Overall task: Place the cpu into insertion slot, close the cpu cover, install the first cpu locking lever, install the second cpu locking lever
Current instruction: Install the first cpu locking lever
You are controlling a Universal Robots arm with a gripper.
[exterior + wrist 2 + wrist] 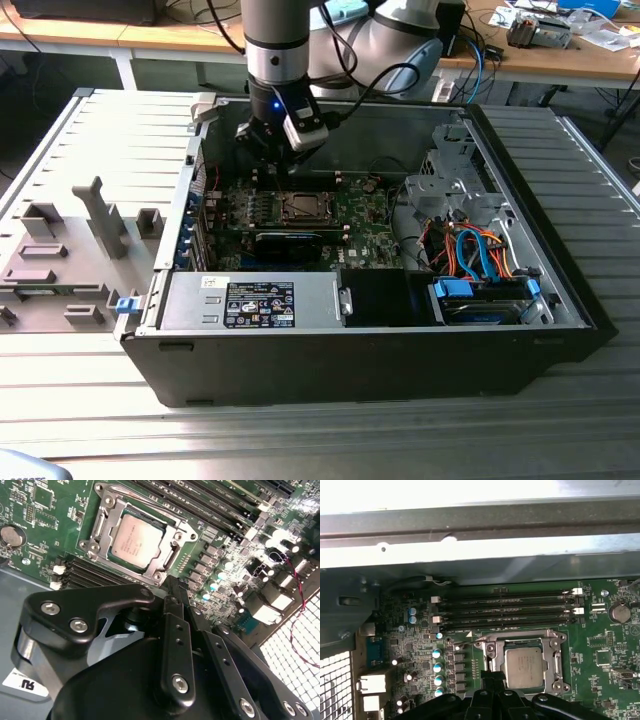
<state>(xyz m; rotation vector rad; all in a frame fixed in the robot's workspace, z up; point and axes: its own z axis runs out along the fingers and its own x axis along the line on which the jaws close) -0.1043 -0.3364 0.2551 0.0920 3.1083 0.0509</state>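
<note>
The silver-grey cpu point(137, 542) point(524, 667) lies flat in the insertion slot point(300, 207) on the green board. The cpu cover point(106, 511) point(520, 637) is down around the chip, whose top shows through the cover's window. A thin metal lever point(465, 643) runs along one socket edge; I cannot tell whether it is latched. My gripper point(172, 587) point(494, 679) point(266, 160) hovers just beside the socket, above the board. Its black fingers are shut together with nothing between them. In the exterior view it hangs a little toward that view's left of the socket.
The open computer case point(560, 320) surrounds the board with tall walls. Memory slots point(505, 610) run beside the socket. A long black card point(288, 243), a power supply point(250, 300) and blue and orange cables point(480, 255) crowd the near side. Grey fixtures point(60, 260) stand outside the case.
</note>
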